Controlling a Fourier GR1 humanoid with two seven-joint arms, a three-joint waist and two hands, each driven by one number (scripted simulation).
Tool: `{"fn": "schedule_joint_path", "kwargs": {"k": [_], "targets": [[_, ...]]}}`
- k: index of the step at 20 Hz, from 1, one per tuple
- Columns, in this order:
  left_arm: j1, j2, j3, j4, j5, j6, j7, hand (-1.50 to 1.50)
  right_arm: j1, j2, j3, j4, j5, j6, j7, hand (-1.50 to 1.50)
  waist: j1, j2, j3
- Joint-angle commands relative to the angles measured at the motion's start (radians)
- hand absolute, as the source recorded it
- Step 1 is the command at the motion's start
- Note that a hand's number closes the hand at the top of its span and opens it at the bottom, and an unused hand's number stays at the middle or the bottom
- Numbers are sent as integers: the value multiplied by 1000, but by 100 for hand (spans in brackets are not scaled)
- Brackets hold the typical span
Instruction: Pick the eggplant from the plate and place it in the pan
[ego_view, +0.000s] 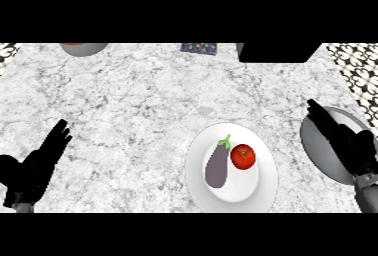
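Note:
A purple eggplant (217, 166) with a green stem lies on a white plate (232, 192) at the lower middle, next to a red tomato (243, 156). A grey pan (325, 155) sits at the right edge. My right hand (347, 142) hangs open over the pan, fingers straight, to the right of the plate and apart from the eggplant. At the lower left, far from the plate, my left hand (37, 165) rests open with fingers up.
A grey bowl (83, 48) with something orange inside sits at the top left. A dark box (279, 52) and a small patterned item (199, 48) stand along the far edge. Marble counter (140, 105) stretches between them.

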Motion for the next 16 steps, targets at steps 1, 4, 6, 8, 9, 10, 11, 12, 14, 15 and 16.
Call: {"fn": "schedule_joint_path", "kwargs": {"k": [1, 4, 6, 8, 9, 10, 11, 12, 14, 15, 16], "targets": [[-66, -28, 17, 8, 25, -5, 0, 0, -61, 27, -31, 16, -56, 10, 65, 150, 28, 8, 50], [-129, -61, 12, -60, 18, 44, 0, 0, -181, 212, -79, 134, -262, 13, 168, 150, 71, 19, 54], [-193, -64, 38, -78, 33, 61, 8, 0, -223, 311, -131, 195, -388, 13, 188, 150, 87, 30, 59], [-206, -110, 10, -76, 44, 78, 64, 0, -282, 136, -44, 266, -203, -28, 416, 150, 54, 12, 50], [-200, -140, -10, -87, 14, 129, 101, 0, -286, 145, -40, 295, -109, -73, 286, 150, 45, 10, 52], [-201, -127, 21, -65, 17, 110, 77, 0, -219, 107, -39, 200, -103, -29, 257, 150, 31, 6, 51], [-217, -122, 15, -131, 23, 127, 154, 0, -180, 114, -7, 88, -109, -33, 330, 150, 27, 3, 51], [-199, -144, 18, -97, 8, 125, 96, 0, -144, 82, -8, 79, -129, 48, 336, -150, 26, 4, 51], [-229, -141, 12, -108, -6, 148, 138, 0, -138, -23, -47, 47, -161, 107, 421, -150, 20, 3, 51], [-213, -119, 26, -176, 17, 144, 206, 0, -125, -28, -42, 83, -141, 131, 392, -150, 29, 4, 51], [-247, -145, 38, -53, 12, 106, 89, 0, -180, -56, -44, 101, -130, 167, 395, -150, 27, 7, 51]]}}
